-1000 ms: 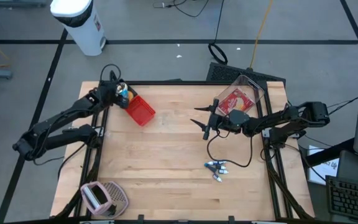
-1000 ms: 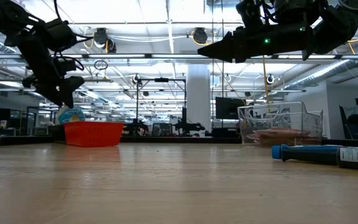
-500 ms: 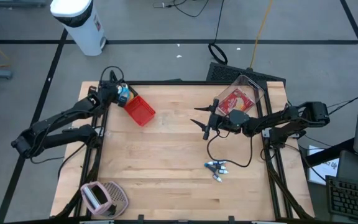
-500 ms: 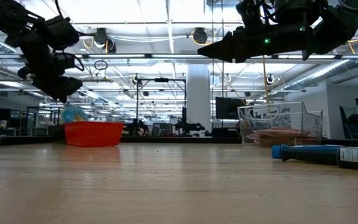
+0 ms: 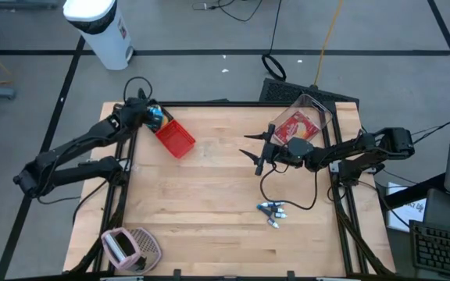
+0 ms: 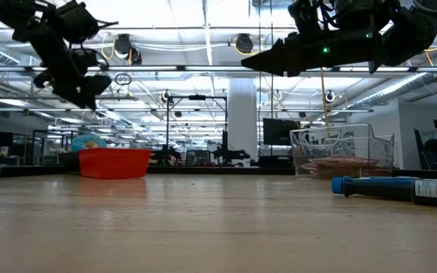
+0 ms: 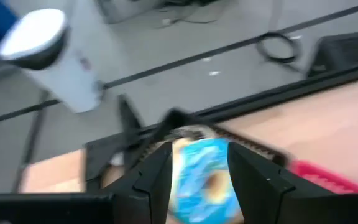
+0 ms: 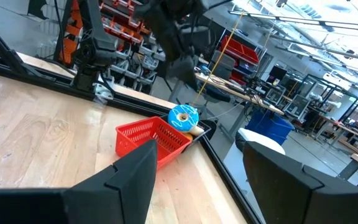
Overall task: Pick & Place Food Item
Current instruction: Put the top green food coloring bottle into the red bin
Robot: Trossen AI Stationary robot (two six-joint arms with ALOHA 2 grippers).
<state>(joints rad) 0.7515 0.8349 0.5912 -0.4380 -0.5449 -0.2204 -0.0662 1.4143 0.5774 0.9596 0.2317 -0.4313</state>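
Red basket (image 5: 176,139), upper left of high view. Blue-frosted doughnut (image 5: 155,119) at its edge, tan centre. Counter (image 5: 209,211) pale wood, light grain. Clear bin (image 5: 312,115), upper right, red packet (image 5: 294,128) inside. White cylinder (image 5: 100,30), top left, on grey floor. Pink-and-grey object (image 5: 129,247), lower left. Arms dark.

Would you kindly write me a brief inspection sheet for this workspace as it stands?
Surface: wooden table, mostly bare.
Job's things: blue donut at the far-left corner end of the red basket; whether inside it is unclear. Clear container far right, holding a red packet.
Clutter: blue marker near the front right; pink object at the front-left corner.
Grippers: left gripper open, raised above the donut; right gripper open, hovering mid-table.
Cables: black cable looping across the table.
Surroundings: white bin and coiled cable on the floor.
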